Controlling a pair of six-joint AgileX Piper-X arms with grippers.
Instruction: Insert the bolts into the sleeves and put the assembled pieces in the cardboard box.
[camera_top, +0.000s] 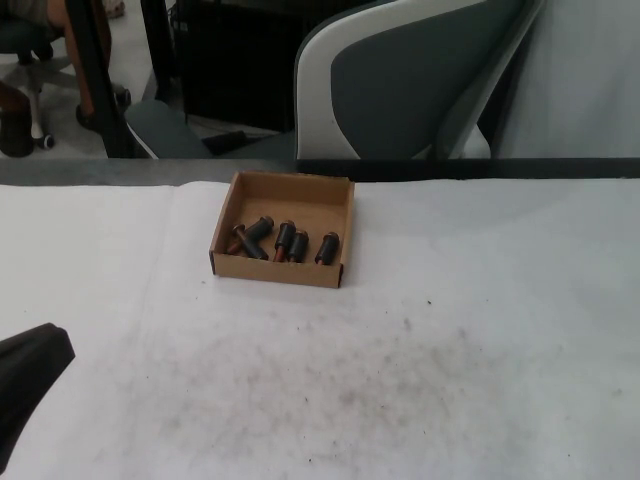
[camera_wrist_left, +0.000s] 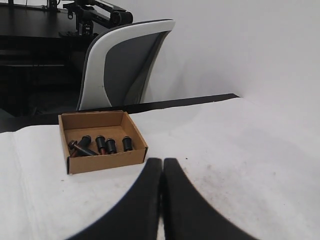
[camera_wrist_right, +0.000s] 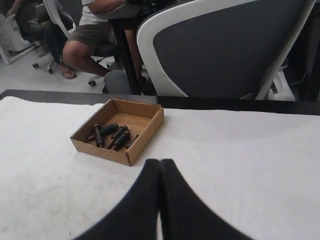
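Black left gripper (camera_wrist_left: 162, 162) nearest: hovered over the white worktop (camera_top: 450, 330), clamped fully together, gripped nothing. Likewise right gripper (camera_wrist_right: 160, 162): closed and empty. Farther on, cardboard box (camera_top: 275, 270): sat near the worktop's far edge, held several dark sleeved bolts (camera_top: 286, 240). Behind, grey-and-white chair (camera_top: 420, 80).
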